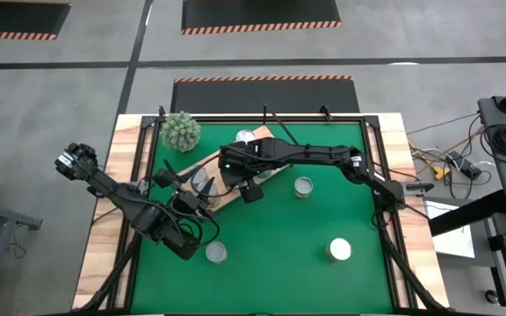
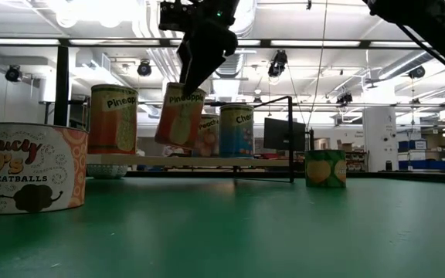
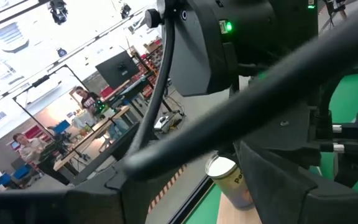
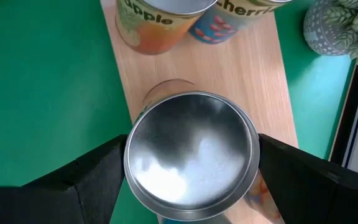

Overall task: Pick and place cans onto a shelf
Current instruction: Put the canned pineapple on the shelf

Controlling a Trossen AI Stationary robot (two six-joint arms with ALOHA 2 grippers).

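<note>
My right gripper (image 1: 249,183) is shut on a pineapple can (image 2: 180,116) and holds it tilted above the shelf (image 2: 188,161), a light wood board lying slantwise on the green mat. On the board stand another pineapple can (image 2: 114,118), a peach can (image 2: 208,135) and a cherry can (image 2: 236,131). Loose cans (image 1: 303,186) (image 1: 339,250) (image 1: 216,253) stand upright on the mat. My left gripper (image 1: 193,195) waits, open, by the shelf's near left end with nothing seen between its fingers. My right gripper pinches the can between its two fingers (image 4: 92,180), one on each side of the wall just under the silver top's rim (image 4: 129,158). The fingers come from above, slanting down. The can hangs tilted, lifted clear of the board (image 4: 253,68) below it.
A spiky green plant (image 1: 181,130) stands at the mat's far left corner. A thin black wire frame (image 2: 290,139) rises at one end of the shelf. A large meatballs can (image 2: 29,166) sits close to the low camera. The mat's near middle (image 1: 271,263) lies bare.
</note>
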